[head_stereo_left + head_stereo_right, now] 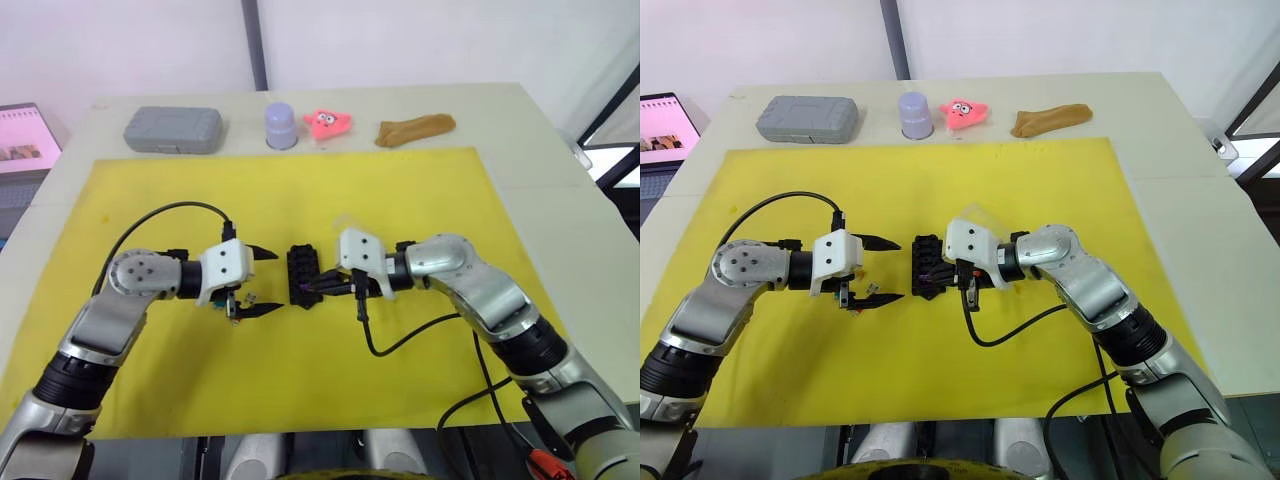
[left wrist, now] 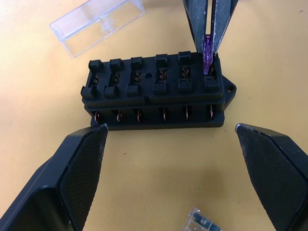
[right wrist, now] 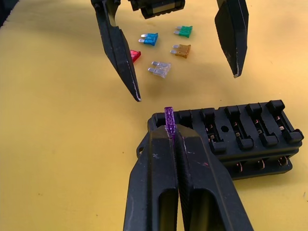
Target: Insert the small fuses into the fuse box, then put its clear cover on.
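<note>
Purple fuse [image 3: 169, 118] sits pinched in the right claw [image 3: 169, 132], its blades at an end slot of the fuse box [image 2: 154, 91] on the yellow mat [image 1: 400, 200]. Left claw [image 1: 260, 282] gapes wide and empty beside the box. Clear cover [image 2: 97, 24] lies just behind; five loose fuses [image 3: 162, 69] lie near the left claw.

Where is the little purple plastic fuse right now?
The purple fuse is pinched in the right gripper at the end slot of the black plastic fuse box, mid yellow mat, opposite the open left gripper.
</note>
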`<state>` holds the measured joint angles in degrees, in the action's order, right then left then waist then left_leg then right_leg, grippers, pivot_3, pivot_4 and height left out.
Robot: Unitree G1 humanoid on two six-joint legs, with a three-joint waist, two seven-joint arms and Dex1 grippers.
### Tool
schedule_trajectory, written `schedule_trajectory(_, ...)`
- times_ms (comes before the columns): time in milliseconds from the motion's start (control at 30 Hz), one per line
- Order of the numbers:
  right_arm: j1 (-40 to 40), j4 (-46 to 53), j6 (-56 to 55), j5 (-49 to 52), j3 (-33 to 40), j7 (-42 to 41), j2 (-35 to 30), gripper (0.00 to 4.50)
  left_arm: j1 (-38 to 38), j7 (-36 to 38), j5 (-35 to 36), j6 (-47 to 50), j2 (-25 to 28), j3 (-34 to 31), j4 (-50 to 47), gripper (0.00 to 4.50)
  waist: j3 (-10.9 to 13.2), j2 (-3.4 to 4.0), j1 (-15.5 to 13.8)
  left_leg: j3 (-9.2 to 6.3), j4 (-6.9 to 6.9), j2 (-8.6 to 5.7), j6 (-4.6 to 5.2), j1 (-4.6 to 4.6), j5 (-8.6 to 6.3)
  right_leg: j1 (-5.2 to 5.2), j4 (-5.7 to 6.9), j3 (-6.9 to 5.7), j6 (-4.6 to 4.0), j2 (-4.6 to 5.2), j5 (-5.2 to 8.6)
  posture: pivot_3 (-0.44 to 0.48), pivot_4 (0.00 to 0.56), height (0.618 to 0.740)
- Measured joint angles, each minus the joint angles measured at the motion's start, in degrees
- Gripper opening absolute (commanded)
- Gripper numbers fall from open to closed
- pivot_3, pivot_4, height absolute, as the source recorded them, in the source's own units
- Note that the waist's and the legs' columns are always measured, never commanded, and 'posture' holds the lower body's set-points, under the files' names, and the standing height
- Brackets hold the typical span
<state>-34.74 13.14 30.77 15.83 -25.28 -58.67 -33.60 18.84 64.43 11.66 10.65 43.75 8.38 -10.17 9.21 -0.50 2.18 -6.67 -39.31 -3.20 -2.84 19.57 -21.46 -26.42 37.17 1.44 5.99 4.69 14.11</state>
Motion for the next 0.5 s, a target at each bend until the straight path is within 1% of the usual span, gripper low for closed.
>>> schedule_trajectory(500, 0.3, -0.1, -1.5, -2.5, -0.2, -1.1, 0.3, 0.0, 0.0, -0.3, 0.0, -1.1, -0.2, 0.0, 0.1, 4.46, 0.0, 0.0, 0.0, 0.0, 0.0, 0.0, 0.0, 0.0, 0.0, 0.0, 0.0, 0.0, 0.0, 0.0, 0.0, 0.0, 0.15, 0.74)
